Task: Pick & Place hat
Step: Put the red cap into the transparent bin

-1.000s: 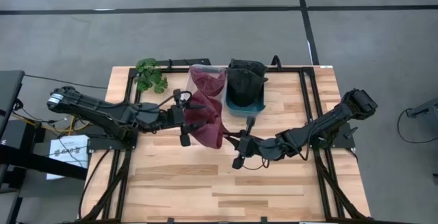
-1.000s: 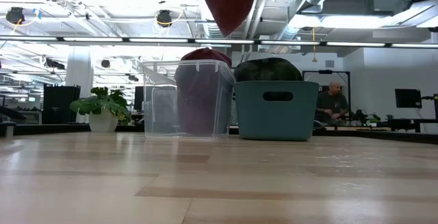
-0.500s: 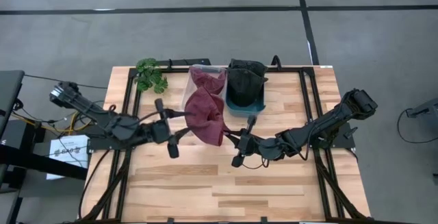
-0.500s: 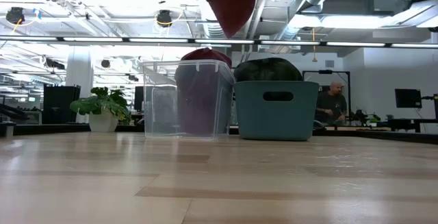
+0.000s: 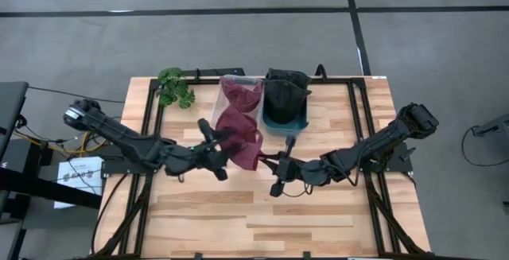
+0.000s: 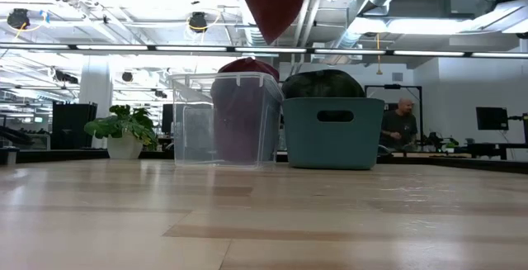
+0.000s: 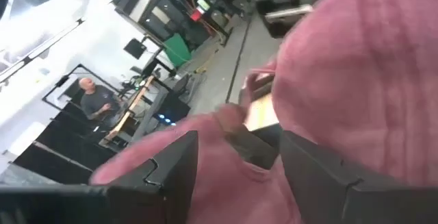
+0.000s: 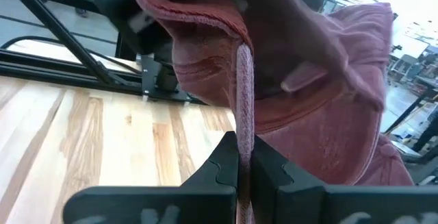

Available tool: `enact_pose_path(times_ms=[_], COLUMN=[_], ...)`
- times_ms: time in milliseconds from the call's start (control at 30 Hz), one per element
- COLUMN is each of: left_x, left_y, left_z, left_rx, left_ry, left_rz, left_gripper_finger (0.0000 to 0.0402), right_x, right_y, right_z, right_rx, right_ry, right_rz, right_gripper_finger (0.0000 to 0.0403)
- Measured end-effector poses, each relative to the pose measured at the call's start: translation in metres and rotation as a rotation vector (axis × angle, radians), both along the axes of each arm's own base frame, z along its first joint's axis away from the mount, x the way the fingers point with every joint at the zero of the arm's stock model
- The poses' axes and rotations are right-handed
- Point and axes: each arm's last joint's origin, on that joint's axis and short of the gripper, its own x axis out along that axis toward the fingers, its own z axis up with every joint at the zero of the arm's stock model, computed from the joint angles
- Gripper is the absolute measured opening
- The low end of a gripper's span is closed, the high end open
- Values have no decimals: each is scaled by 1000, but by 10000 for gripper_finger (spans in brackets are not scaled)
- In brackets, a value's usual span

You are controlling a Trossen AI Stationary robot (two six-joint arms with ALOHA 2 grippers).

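Two of my grippers attended the maroon hat [image 5: 241,133], aloft at frame centre. Right gripper [image 5: 270,165] pinched its brim, fully closed; left gripper [image 5: 216,147] stood spread beside it, holding nothing. Pick done, I judged; placement into clear bin [image 5: 225,85] remained.

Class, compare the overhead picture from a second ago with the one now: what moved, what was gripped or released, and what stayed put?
The left gripper, open, turned and shifted only slightly, ending with its fingers at the maroon hat's left side. The right gripper stayed shut on the hat's edge, holding it above the table. The clear bin, teal bin and plant did not move.
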Motion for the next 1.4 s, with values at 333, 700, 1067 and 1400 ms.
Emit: enact_pose_path(times_ms=[333,700,1067,1400], left_x=[9,12,43,79], left_y=[0,6,44,53], left_z=[15,54,37,6], left_rx=[-42,12,6,-81], left_ry=[-30,-95,-56,-38], left_rz=[-115,-171,-38,-92], left_gripper_finger=[205,205,205,205], right_x=[2,-3,-6,-6], right_y=[-4,11,23,23], right_z=[-9,-7,1,0], right_rx=[62,77,76,64], right_ry=[89,65,3,9], right_rz=[120,185,281,293], right_gripper_finger=[1,1,1,1])
